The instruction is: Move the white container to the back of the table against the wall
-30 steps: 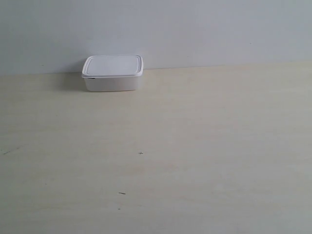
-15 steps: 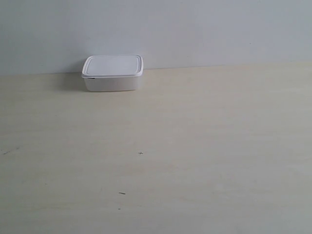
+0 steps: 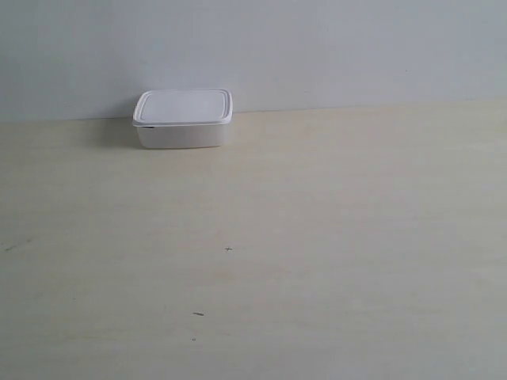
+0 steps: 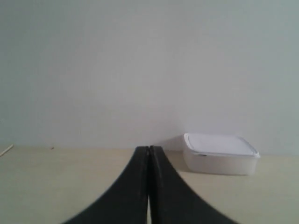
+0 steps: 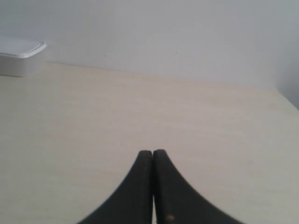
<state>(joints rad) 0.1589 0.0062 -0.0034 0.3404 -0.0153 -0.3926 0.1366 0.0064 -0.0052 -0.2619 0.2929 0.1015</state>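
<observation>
The white container [image 3: 183,118], lidded and upright, sits at the back of the table [image 3: 317,237] with its rear edge at the wall [image 3: 317,47]. In the left wrist view the white container [image 4: 219,154] lies some way beyond my left gripper [image 4: 148,148], which is shut with nothing between its fingers. The right wrist view catches only a corner of the white container [image 5: 18,57], far off from my right gripper [image 5: 153,152], also shut and empty. Neither gripper shows in the exterior view.
A few tiny dark specks [image 3: 228,248] mark the pale wood-grain surface. The table's side edge [image 5: 287,100] shows in the right wrist view.
</observation>
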